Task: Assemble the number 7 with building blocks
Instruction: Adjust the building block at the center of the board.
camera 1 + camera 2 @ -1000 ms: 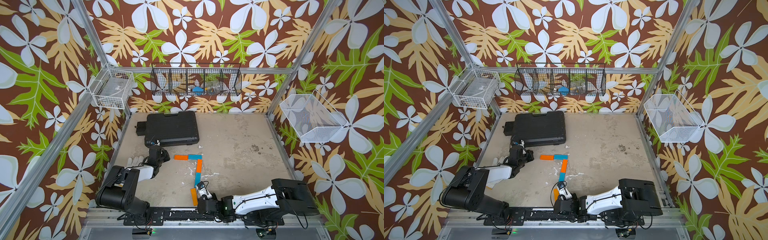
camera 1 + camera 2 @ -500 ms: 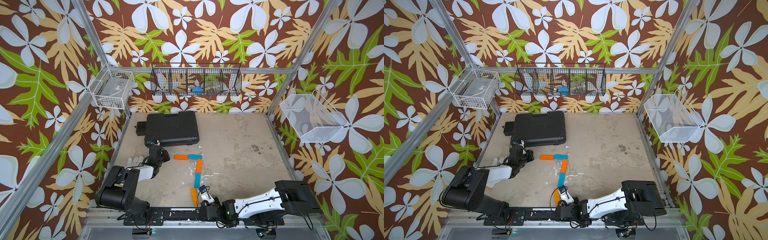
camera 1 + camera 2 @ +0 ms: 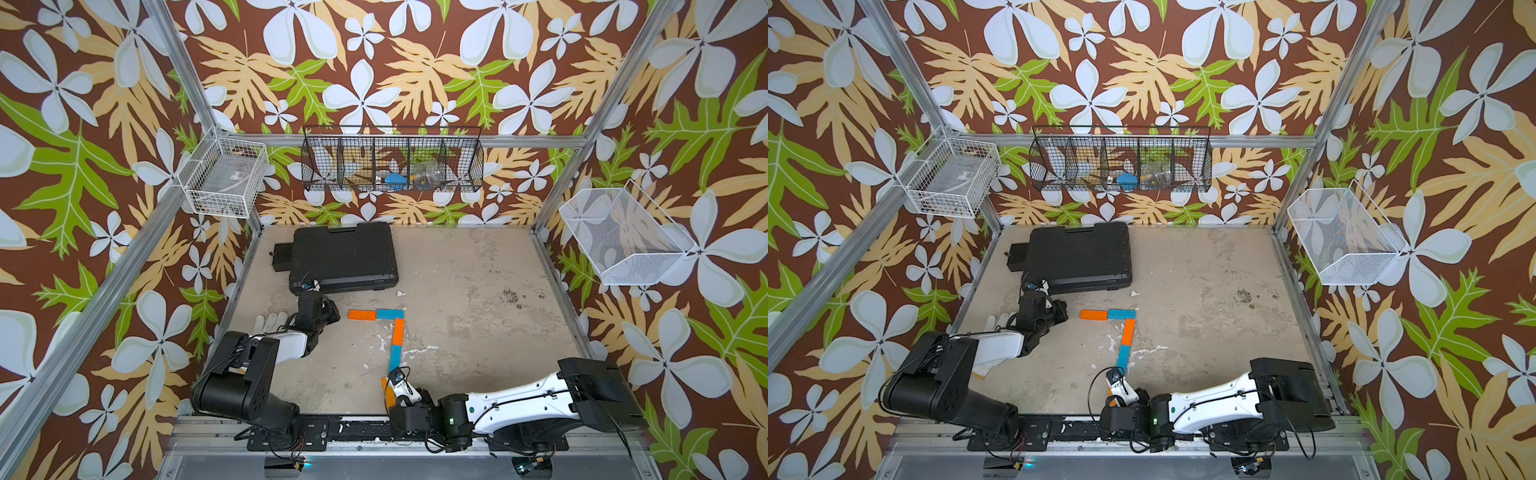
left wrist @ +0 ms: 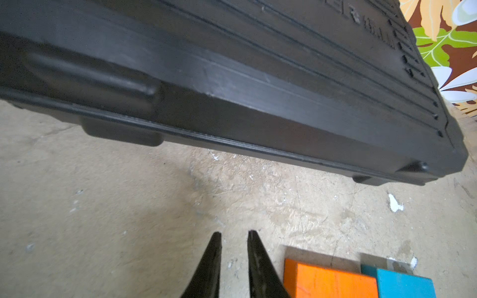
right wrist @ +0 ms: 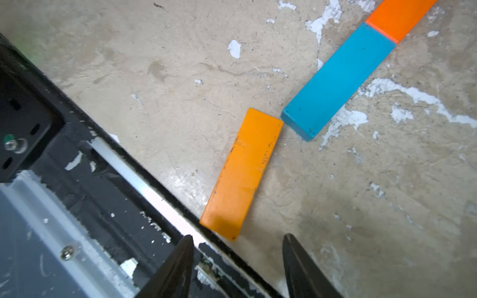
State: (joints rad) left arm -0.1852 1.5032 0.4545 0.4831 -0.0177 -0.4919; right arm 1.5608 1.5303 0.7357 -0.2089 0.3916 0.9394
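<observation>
Five building blocks (image 3: 398, 331) form the number 7 (image 3: 390, 313) on the table (image 3: 478, 332) — two across, three down — though the lowest orange bar (image 5: 242, 172) sits crooked. It lies just ahead of the right gripper (image 5: 237, 236), whose fingers stand spread and empty, with no bar between them. That bar's near end reaches the black front rail (image 5: 77, 185) at the table's edge, just off one fingertip, so there is little room on that side. Past the other finger the bare tabletop runs open. The bar's far corner meets (or all but meets) the corner of the blue bar (image 5: 338, 80), and the two are angled rather than in line.

The left gripper (image 4: 234, 232) has its fingers drawn nearly together, clenched on nothing. Ahead of the tips lies a bare strip of table, then the long edge of the black case (image 4: 258, 103). Just beside one finger, and apart from it, sits the end of the top orange bar (image 4: 327, 281). Raised lettering runs along the case lid — too smeared to read.
</observation>
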